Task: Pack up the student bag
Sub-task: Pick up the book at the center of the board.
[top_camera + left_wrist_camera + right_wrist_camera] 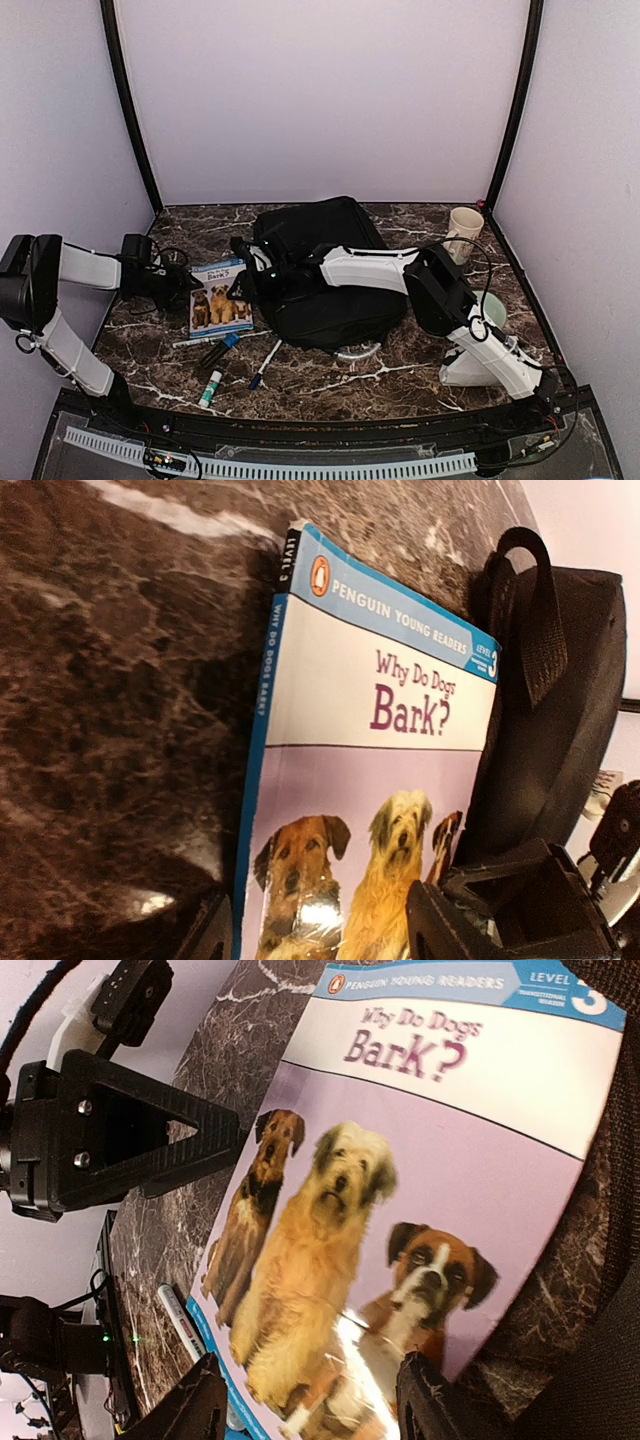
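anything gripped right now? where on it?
Cannot tell: left gripper and right gripper each straddle the book's lower part; contact isn't visible.

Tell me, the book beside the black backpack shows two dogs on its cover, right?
Not quite: the Why Do Dogs Bark? book beside the black backpack shows three dogs on its cover, not two. The right wrist view shows all three clearly.
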